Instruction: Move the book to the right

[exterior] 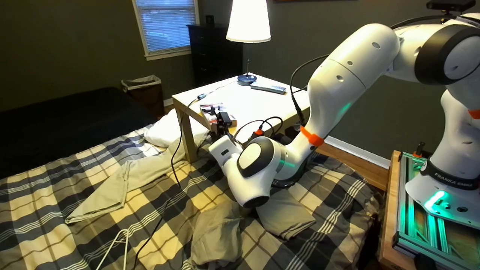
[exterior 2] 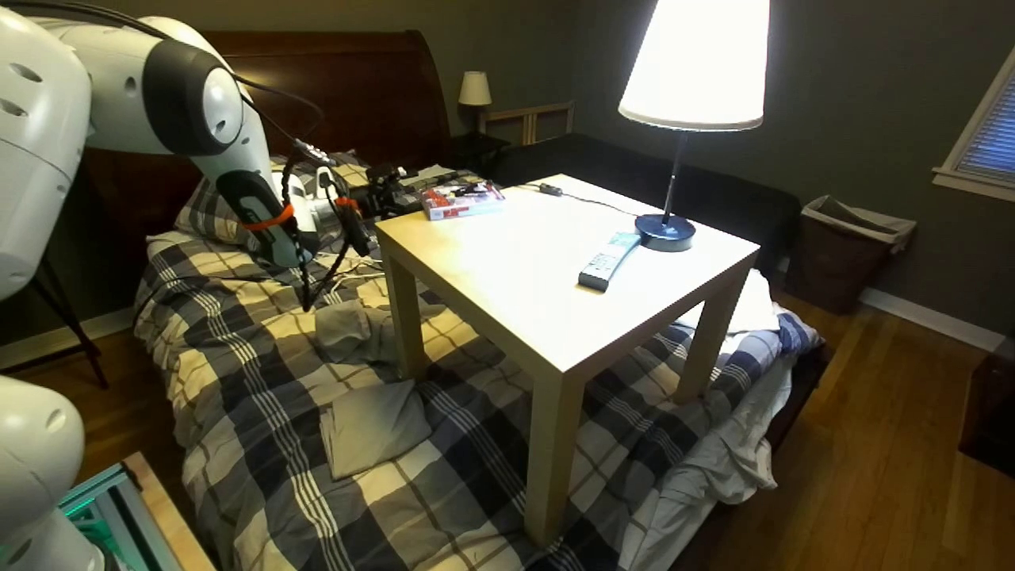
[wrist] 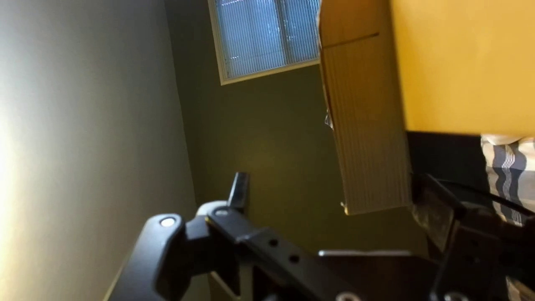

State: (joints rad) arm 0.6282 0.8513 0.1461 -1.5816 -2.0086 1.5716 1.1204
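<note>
Bedroom table point(exterior 2: 507, 270), brightly lit: we see the book point(exterior 2: 465, 209) at its edge, directly before the pincer point(wrist: 332, 179), whose jaws stand wide. We judge this the lining-up step; next comes closing, then shifting right. Well away, the robot's base point(exterior: 450, 183) reads "FRANKA EMIKA"; the book's print eludes us.

I see a lit lamp point(exterior 2: 698, 75) on a pale table point(exterior 2: 484, 266), the table standing on a plaid bedcover point(exterior 2: 277, 452).
Just beside the lamp's round base point(exterior 2: 664, 233), a slim grey object point(exterior 2: 609, 262) lies flat. On the bedcover I make out a folded grey cloth point(exterior 2: 377, 428) just beside a table leg point(exterior 2: 405, 321), and near it a bunched cloth point(exterior: 217, 232). Farther off I see a lined bin point(exterior 2: 829, 266), a dark dresser point(exterior: 215, 52), a window point(exterior: 168, 24) with lowered blinds, a wooden headboard point(exterior 2: 373, 87), and another lamp point(exterior 2: 475, 89).
</note>
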